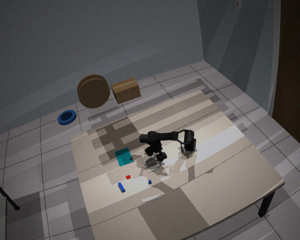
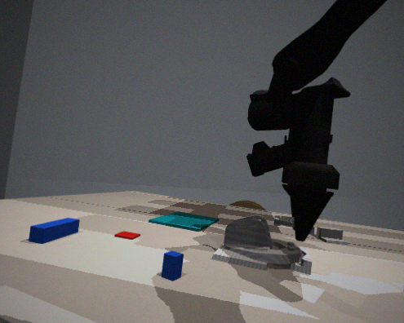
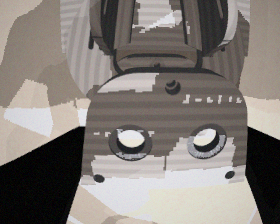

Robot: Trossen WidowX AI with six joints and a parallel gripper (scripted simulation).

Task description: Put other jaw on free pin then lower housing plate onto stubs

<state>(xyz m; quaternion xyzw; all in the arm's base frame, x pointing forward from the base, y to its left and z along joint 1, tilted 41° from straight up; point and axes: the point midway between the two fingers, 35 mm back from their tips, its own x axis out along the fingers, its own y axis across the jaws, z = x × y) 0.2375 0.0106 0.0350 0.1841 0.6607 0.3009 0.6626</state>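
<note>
If its holes miss the stubs, the plate (image 2: 284,221) (image 3: 166,112) pinched in the gripper (image 1: 162,156) (image 2: 301,238) (image 3: 164,135) could tilt on the base (image 1: 151,164) (image 2: 241,259) (image 3: 75,60).

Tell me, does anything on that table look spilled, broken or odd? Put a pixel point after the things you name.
Nothing looks spilled or broken. The grey two-holed plate (image 2: 283,221) (image 3: 166,115) is between the fingers (image 2: 308,208), apart from the grey assembly (image 1: 151,163) (image 2: 247,234) (image 3: 76,45), which suggests unfinished work, not damage.

Sideways room between the gripper's (image 1: 161,157) (image 2: 301,237) (image 3: 164,131) fingers is filled by the grey two-holed plate (image 2: 284,221) (image 3: 163,111). The way beside it is blocked by the grey housing's upright wall (image 2: 247,233). A passage is left between the long blue block (image 1: 121,187) (image 2: 54,231) and small blue block (image 1: 150,182) (image 2: 172,266).
</note>
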